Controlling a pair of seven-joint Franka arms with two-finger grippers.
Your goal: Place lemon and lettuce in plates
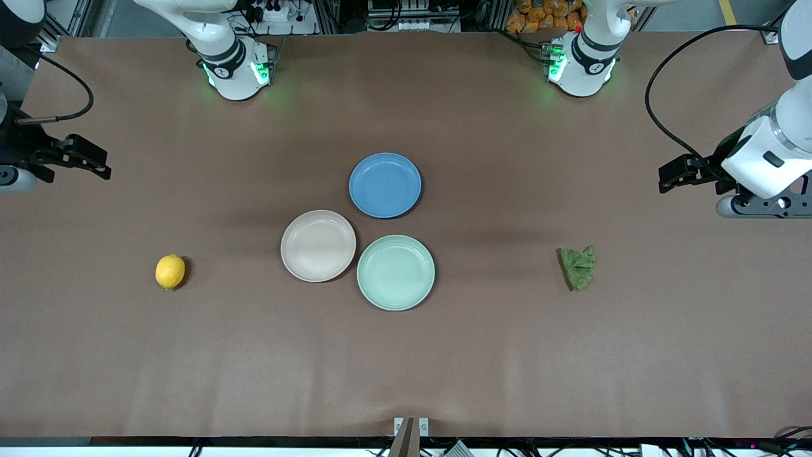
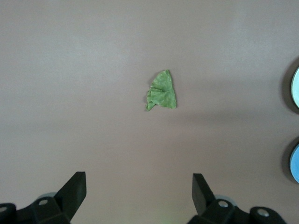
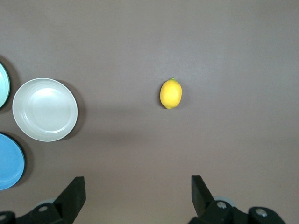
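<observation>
Lemon (image 1: 170,271) and lettuce (image 1: 578,267) on bare table, plates (image 1: 318,245) between; left gripper (image 2: 138,191), right gripper (image 3: 138,193) wide, aloft at table ends.

Even, bright overhead light fell on the matte brown table (image 1: 406,368). The round blue plate (image 1: 385,185) cast a soft shadow toward 3 o'clock. Green glow pooled below both bases. Wrist views looked hazier, softer.
</observation>
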